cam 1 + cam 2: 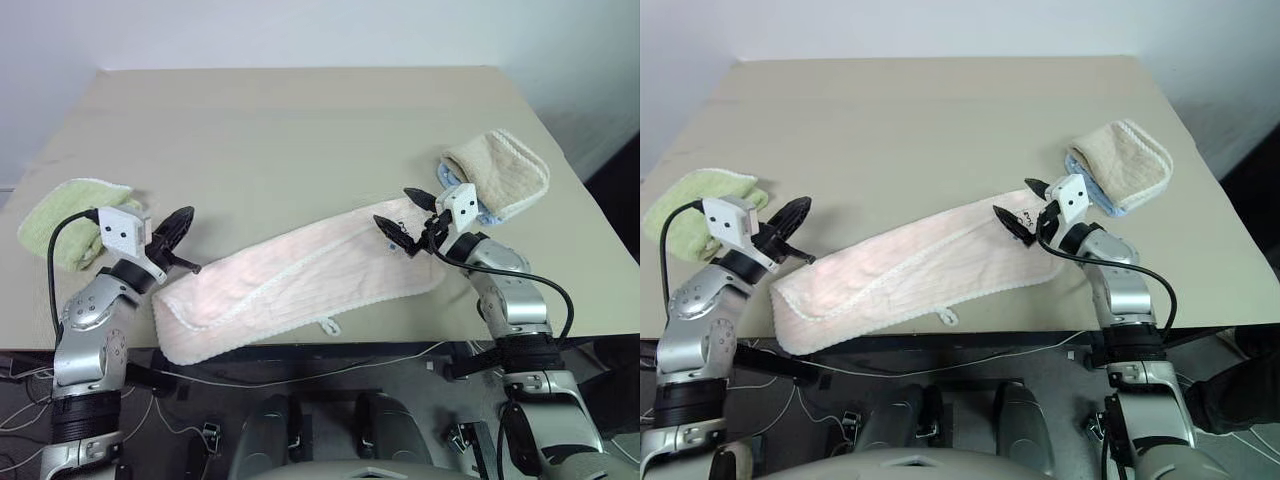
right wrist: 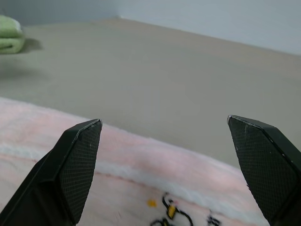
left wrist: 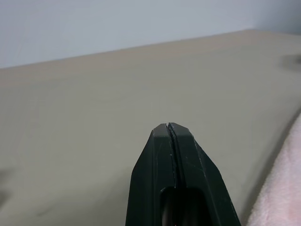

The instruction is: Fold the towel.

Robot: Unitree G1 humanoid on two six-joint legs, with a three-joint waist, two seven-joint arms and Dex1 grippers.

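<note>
Your pink towel lies along the table's near edge, long axis slanting from near-left up to far-right, your left gripper shut beside its left end, your right gripper spread wide over its right end

Probably a lab: bare table, plain wall, cables on floor.

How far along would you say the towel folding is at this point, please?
Done: the towel looks folded once lengthwise, a long band on the table. In hand: nothing; the left gripper is shut and empty, the right gripper open above its end. Left: folding it shorter.
</note>
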